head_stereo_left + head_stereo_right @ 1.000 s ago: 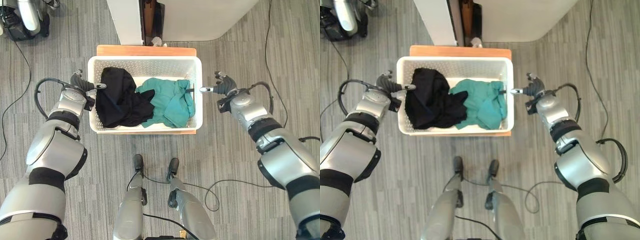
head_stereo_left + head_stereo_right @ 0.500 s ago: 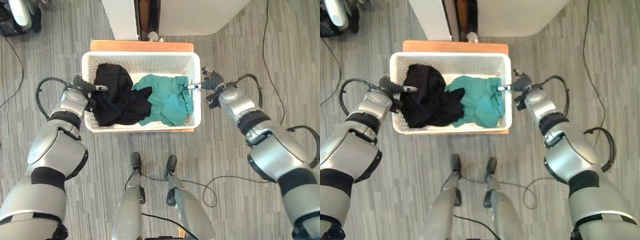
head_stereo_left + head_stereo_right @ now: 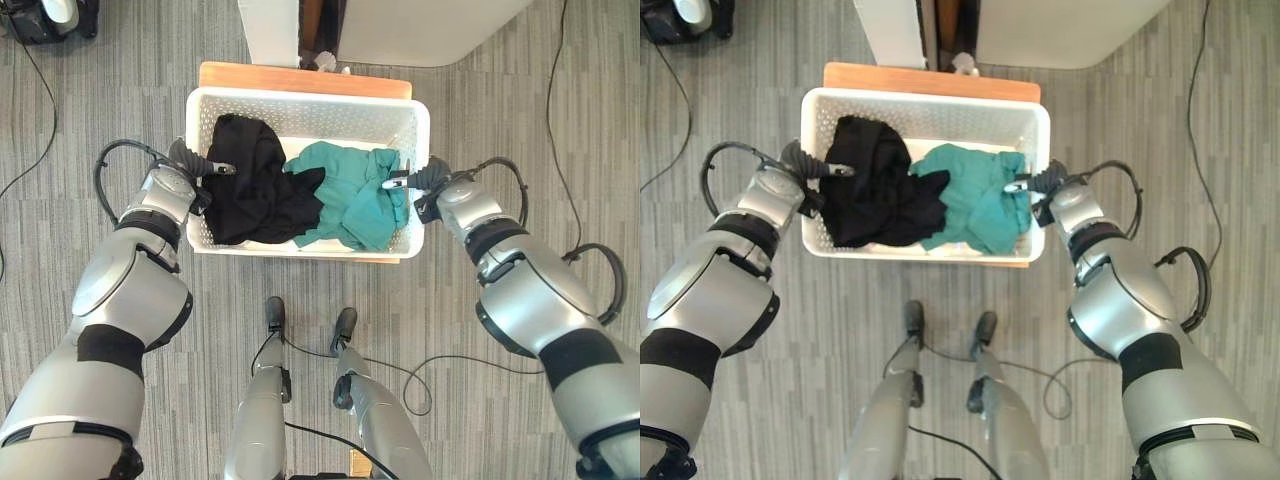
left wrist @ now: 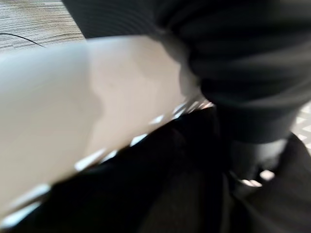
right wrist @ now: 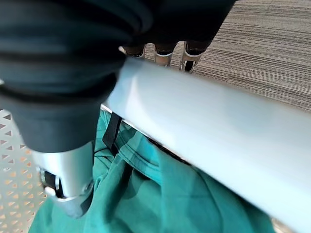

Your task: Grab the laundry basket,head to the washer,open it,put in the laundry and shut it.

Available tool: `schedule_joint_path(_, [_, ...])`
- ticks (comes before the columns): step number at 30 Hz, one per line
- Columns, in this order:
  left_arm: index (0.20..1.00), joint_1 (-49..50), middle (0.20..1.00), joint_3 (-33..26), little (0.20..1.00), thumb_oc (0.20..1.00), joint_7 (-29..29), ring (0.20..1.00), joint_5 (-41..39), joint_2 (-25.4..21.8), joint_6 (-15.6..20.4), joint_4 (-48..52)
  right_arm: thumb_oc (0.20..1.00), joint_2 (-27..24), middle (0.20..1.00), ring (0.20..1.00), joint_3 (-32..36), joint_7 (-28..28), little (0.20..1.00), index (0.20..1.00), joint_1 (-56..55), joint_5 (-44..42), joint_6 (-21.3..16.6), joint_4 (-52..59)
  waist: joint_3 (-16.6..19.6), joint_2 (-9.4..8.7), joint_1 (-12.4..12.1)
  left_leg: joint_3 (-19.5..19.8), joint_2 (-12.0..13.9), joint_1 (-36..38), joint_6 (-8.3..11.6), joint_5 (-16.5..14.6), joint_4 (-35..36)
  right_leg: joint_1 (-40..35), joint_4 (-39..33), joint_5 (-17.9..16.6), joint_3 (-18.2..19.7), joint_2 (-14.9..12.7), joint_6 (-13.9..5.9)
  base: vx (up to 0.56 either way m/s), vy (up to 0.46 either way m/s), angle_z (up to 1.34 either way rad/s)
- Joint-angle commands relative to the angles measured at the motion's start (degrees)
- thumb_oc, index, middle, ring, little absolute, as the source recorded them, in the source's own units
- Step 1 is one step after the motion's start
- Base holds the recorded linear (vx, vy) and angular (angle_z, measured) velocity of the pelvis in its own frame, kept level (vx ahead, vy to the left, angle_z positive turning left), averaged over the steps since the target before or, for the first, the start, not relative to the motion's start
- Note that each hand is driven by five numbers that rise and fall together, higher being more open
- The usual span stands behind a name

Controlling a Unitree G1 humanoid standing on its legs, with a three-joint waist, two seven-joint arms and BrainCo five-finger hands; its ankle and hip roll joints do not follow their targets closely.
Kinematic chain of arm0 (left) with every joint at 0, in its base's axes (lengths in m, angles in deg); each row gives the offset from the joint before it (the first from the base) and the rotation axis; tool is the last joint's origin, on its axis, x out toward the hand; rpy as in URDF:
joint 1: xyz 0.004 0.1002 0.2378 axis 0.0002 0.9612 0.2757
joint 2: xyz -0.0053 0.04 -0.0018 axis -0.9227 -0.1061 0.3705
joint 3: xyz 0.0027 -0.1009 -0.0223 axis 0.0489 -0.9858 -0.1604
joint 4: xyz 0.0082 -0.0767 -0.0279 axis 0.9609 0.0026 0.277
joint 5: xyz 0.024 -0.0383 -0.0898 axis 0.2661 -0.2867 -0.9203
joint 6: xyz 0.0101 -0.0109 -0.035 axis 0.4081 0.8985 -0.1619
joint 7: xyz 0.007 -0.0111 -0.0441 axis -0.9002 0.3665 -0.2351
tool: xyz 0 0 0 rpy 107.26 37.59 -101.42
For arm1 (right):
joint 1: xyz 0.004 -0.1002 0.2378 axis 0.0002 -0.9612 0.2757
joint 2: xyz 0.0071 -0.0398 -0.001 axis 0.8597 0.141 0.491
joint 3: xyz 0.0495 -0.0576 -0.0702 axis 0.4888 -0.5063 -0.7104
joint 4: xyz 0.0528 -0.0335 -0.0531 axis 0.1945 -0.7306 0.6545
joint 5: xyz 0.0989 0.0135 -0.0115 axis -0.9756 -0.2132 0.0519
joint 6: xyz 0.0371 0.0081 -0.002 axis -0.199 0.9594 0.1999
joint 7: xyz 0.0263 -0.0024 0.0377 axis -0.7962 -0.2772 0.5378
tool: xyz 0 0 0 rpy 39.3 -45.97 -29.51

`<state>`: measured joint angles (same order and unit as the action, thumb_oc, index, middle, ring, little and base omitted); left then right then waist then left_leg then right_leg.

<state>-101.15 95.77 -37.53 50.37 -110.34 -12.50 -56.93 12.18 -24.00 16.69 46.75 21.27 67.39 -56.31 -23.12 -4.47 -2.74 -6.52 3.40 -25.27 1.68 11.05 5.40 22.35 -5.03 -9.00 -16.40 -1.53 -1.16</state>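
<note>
Laundry basket, white and perforated, stood on a low wooden bench on the floor, open hands set around both side rims, not yet gripping. The right robot hand straddled the right rim, thumb inside over the green garment, fingers curled outside; the head views hid those fingers. The left robot hand straddled the left rim beside the black garment, thumb inside; its wrist view hid the fingers outside.
</note>
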Motion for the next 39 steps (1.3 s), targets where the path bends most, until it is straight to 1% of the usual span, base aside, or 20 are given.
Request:
schedule_joint_path(1, [0.200, -1.1, 0.200, 4.2, 0.200, 0.200, -1.8, 0.200, 5.7, 2.7, -1.0, -6.9, 0.667, 2.5, 0.667, 0.667, -0.4, 1.1, 0.667, 0.667, 1.0, -0.2, 1.1, -6.0, -0.5, 0.25, -0.5, 2.9, 1.0, -0.8, 4.12, -1.6, -0.4, 0.3, 0.0, -1.0, -1.2, -4.1, -7.62, 0.00, 0.000, 0.00])
schedule_joint_path(2, [0.200, -0.7, 0.200, 4.9, 0.200, 0.200, -2.1, 0.200, 7.1, 3.3, -1.4, -6.8, 0.385, 2.8, 0.385, 0.385, -0.3, 1.4, 0.385, 0.385, 0.5, 0.1, 1.2, -6.3, -0.4, 0.39, -0.5, 3.0, 0.9, -0.8, 4.08, -1.6, -0.4, 0.3, 0.0, -1.0, -1.1, -4.1, -7.53, 0.00, 0.000, 0.00])
schedule_joint_path(3, [0.200, -0.2, 0.200, 5.8, 0.200, 0.200, -2.1, 0.200, 8.6, 3.6, -1.0, -6.3, 0.435, 2.9, 0.435, 0.435, -0.5, 1.3, 0.435, 0.435, 0.2, 0.0, 1.3, -6.6, -0.2, 0.45, -0.4, 3.0, 0.9, -0.7, 4.07, -1.7, -0.4, 0.2, 0.0, -0.9, -1.0, -4.1, -7.49, 0.00, 0.000, 0.00])
schedule_joint_path(4, [0.200, -0.1, 0.200, 6.5, 0.200, 0.200, -2.5, 0.200, 9.8, 3.7, -0.9, -6.2, 0.435, 3.1, 0.435, 0.435, -0.5, 1.5, 0.435, 0.435, -0.1, 0.3, 1.2, -6.6, 0.0, 0.55, -0.4, 3.0, 0.8, -0.6, 4.04, -1.7, -0.4, 0.1, 0.0, -0.9, -0.9, -4.1, -7.42, 0.00, 0.000, 0.00])
schedule_joint_path(5, [0.200, 0.5, 0.200, 7.1, 0.200, 0.200, -2.7, 0.200, 11.2, 3.9, -1.0, -6.0, 0.200, 3.1, 0.200, 0.200, -0.7, 1.5, 0.200, 0.200, -0.4, 0.6, 1.0, -6.4, 0.2, 0.62, -0.2, 3.0, 0.8, -0.4, 4.01, -1.7, -0.4, 0.0, 0.0, -0.8, -0.8, -4.1, -7.37, 0.00, 0.000, 0.00])
schedule_joint_path(10, [0.200, 2.3, 0.200, 7.0, 0.200, 0.200, -0.7, 0.200, 13.7, 4.8, -1.0, -5.8, 0.200, 3.0, 0.200, 0.200, 0.8, 0.1, 0.200, 0.200, -1.4, -0.6, 0.1, -6.2, 1.0, 1.09, 0.1, 2.8, 0.6, 1.1, 3.81, -2.4, -0.4, -1.3, 0.0, -0.5, -0.4, -4.2, -7.33, -0.01, 0.006, 0.00])
schedule_joint_path(11, [0.200, 2.5, 0.200, 6.9, 0.200, 0.200, -0.4, 0.200, 13.7, 4.7, -0.9, -5.7, 0.200, 2.8, 0.200, 0.200, 1.3, -0.1, 0.200, 0.200, -1.7, -1.2, 0.1, -5.9, 1.1, 1.02, 0.2, 2.5, 0.3, 0.7, 3.33, -1.1, -0.4, -1.0, 0.0, -1.4, -0.8, -4.6, -6.88, -0.06, 0.025, -0.01])
schedule_joint_path(18, [0.200, 3.9, 0.200, 5.6, 0.200, 0.200, 2.1, 0.200, 10.5, 0.7, 1.5, 0.3, 0.200, -3.1, 0.200, 0.200, 4.2, -1.3, 0.200, 0.200, -5.0, -6.0, -0.5, 1.6, 3.2, 1.67, 0.4, 1.9, 0.2, 5.0, 3.02, -2.9, -0.4, -5.2, 0.0, -0.4, -0.4, -5.0, -7.05, 0.03, -0.001, -0.02])
schedule_joint_path(22, [0.200, 10.6, 0.200, 2.9, 0.200, 0.200, 2.6, 0.200, 6.5, -6.2, 3.7, 17.8, 0.200, -12.9, 0.200, 0.200, 7.4, -1.4, 0.200, 0.200, -14.1, -7.0, -1.0, 21.0, 5.0, 2.35, 0.8, 0.5, 0.0, 10.2, 2.39, -4.8, -0.4, -9.6, 0.0, 1.0, 0.0, -5.5, -6.98, 0.08, 0.009, -0.02])
schedule_joint_path(23, [0.200, 16.1, 0.200, 0.7, 0.200, 0.200, 1.9, 0.200, 5.5, -10.8, 4.1, 32.6, 0.200, -18.8, 0.200, 0.200, 10.7, -0.9, 0.200, 0.200, -21.2, -6.5, -1.0, 32.6, 6.1, 2.85, 1.2, -0.1, -0.2, 12.7, 2.11, -5.9, -0.4, -11.7, 0.0, 1.6, 0.1, -5.9, -7.02, 0.09, 0.021, -0.13])
schedule_joint_path(24, [0.200, 16.2, 0.200, 0.6, 0.200, 0.200, 1.9, 0.200, 5.6, -10.8, 4.0, 32.8, 0.200, -18.8, 0.200, 0.200, 10.8, -1.0, 0.200, 0.200, -21.4, -6.5, -0.9, 32.8, 6.2, 2.82, 1.2, -0.1, -0.2, 12.5, 2.07, -5.8, -0.4, -11.5, 0.0, 1.6, 0.1, -5.9, -7.02, 0.10, 0.020, -0.05])
schedule_joint_path(25, [0.200, 18.9, 0.200, -0.5, 0.200, 0.200, 1.5, 0.200, 5.5, -12.1, 4.1, 38.3, 0.200, -21.4, 0.200, 0.200, 12.5, -0.6, 0.200, 0.200, -24.8, -6.4, -1.2, 37.8, 6.6, 3.03, 1.4, -0.3, -0.2, 13.8, 1.99, -6.3, -0.4, -12.7, 0.0, 2.0, 0.1, -6.0, -7.00, 0.12, 0.011, -0.01])
schedule_joint_path(26, [0.200, 25.2, 0.200, -3.9, 0.200, 0.200, 0.4, 0.200, 5.1, -14.6, 4.3, 49.3, 0.200, -27.1, 0.200, 0.200, 17.7, 0.8, 0.200, 0.200, -34.3, -6.3, -1.9, 48.4, 8.1, 3.57, 2.0, -0.8, -0.4, 16.6, 1.77, -7.4, -0.4, -15.2, 0.0, 2.7, 0.1, -6.2, -6.93, 0.12, 0.011, 0.00])
schedule_joint_path(27, [0.200, 25.3, 0.200, -3.9, 0.200, 0.200, 0.3, 0.200, 5.1, -14.6, 4.2, 49.4, 0.200, -27.2, 0.200, 0.200, 17.9, 0.7, 0.200, 0.200, -34.6, -6.3, -1.8, 48.6, 8.3, 3.54, 2.0, -0.8, -0.5, 16.4, 1.74, -7.3, -0.4, -15.0, 0.0, 2.6, 0.1, -6.2, -6.92, 0.15, 0.015, -0.01])
schedule_joint_path(29, [0.200, 31.6, 0.200, -5.7, 0.200, 0.200, -2.1, 0.200, 4.3, -17.0, 4.6, 59.5, 0.200, -35.2, 0.200, 0.200, 24.8, 3.8, 0.200, 0.200, -46.9, -6.0, -2.6, 57.3, 10.5, 4.42, 2.7, -1.0, -0.8, 19.7, 1.72, -8.5, -0.4, -17.9, 0.0, 3.5, 0.3, -6.3, -7.22, 0.14, 0.002, -0.07])
schedule_joint_path(30, [0.200, 31.5, 0.200, -5.7, 0.200, 0.200, -2.1, 0.200, 4.3, -17.0, 4.6, 59.5, 0.200, -35.2, 0.200, 0.200, 25.0, 3.8, 0.200, 0.200, -47.2, -6.0, -2.5, 57.4, 10.6, 4.39, 2.6, -1.0, -0.9, 19.5, 1.69, -8.3, -0.4, -17.8, 0.0, 3.4, 0.3, -6.4, -7.21, 0.11, -0.013, -0.07])
schedule_joint_path(33, [0.200, 33.5, 0.200, -4.3, 0.200, 0.200, -5.2, 0.200, 3.6, -19.0, 4.1, 64.9, 0.200, -41.6, 0.200, 0.200, 31.3, 7.3, 0.200, 0.200, -58.2, -6.8, -1.8, 64.9, 13.0, 5.01, 3.6, -1.7, -1.0, 22.0, 1.69, -9.1, -0.4, -19.7, 0.0, 3.9, 0.7, -6.4, -7.42, 0.08, -0.015, -0.04])
schedule_joint_path(34, [0.200, 33.5, 0.200, -4.2, 0.200, 0.200, -5.2, 0.200, 3.6, -19.0, 4.1, 64.9, 0.200, -41.7, 0.200, 0.200, 31.4, 7.3, 0.200, 0.200, -58.3, -6.8, -1.8, 65.0, 13.0, 5.00, 3.5, -1.7, -1.0, 22.0, 1.69, -9.1, -0.4, -19.7, 0.0, 3.9, 0.7, -6.4, -7.42, 0.07, -0.012, -0.19])
schedule_joint_path(35, [0.200, 34.0, 0.200, -2.7, 0.200, 0.200, -6.5, 0.200, 3.2, -18.7, 4.2, 66.7, 0.200, -44.0, 0.200, 0.200, 34.4, 8.9, 0.200, 0.200, -63.9, -7.7, -1.8, 67.9, 14.0, 5.47, 4.4, -2.3, -0.8, 22.9, 1.70, -9.5, -0.4, -20.0, 0.0, 4.1, 1.5, -6.4, -7.64, 0.05, -0.022, -0.20])
schedule_joint_path(39, [0.200, 33.7, 0.200, 0.4, 0.200, 0.200, -8.2, 0.200, 1.9, -16.9, 3.9, 68.0, 0.200, -47.1, 0.200, 0.200, 41.3, 11.2, 0.200, 0.200, -74.6, -9.4, -1.7, 74.0, 15.6, 6.30, 6.3, -4.0, -0.3, 24.3, 1.72, -10.0, -0.4, -19.9, 0.0, 4.3, 3.4, -6.1, -7.85, 0.05, -0.026, -0.28])
